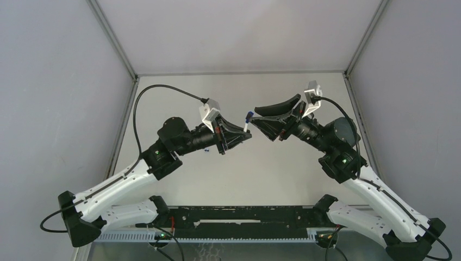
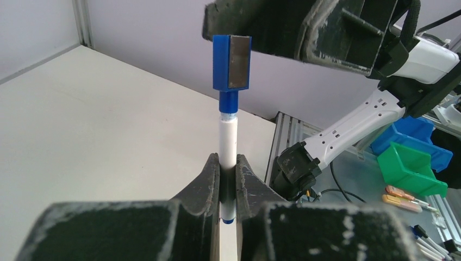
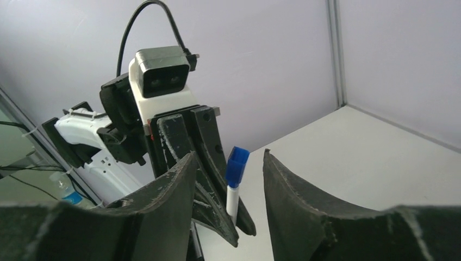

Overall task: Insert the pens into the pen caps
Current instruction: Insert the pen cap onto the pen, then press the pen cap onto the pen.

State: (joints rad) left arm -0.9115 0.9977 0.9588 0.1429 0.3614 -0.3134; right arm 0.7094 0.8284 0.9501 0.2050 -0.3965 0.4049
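My left gripper (image 1: 243, 132) is shut on a white pen (image 2: 228, 136) and holds it upright above the table. A dark blue cap (image 2: 232, 62) sits on the pen's upper end. The pen (image 1: 248, 125) and cap (image 1: 249, 115) also show in the top view, between the two arms. My right gripper (image 3: 229, 154) is open, with one jaw on each side of the cap (image 3: 236, 163) and a gap on both sides. One of its fingers (image 2: 304, 27) shows above the cap in the left wrist view. The other pens and caps are mostly out of view.
A small white and blue item (image 1: 208, 150) lies on the table under the left arm. Grey enclosure walls (image 1: 239, 32) stand at the back and sides. Blue (image 2: 413, 133) and green bins (image 2: 413, 168) sit beyond the table edge.
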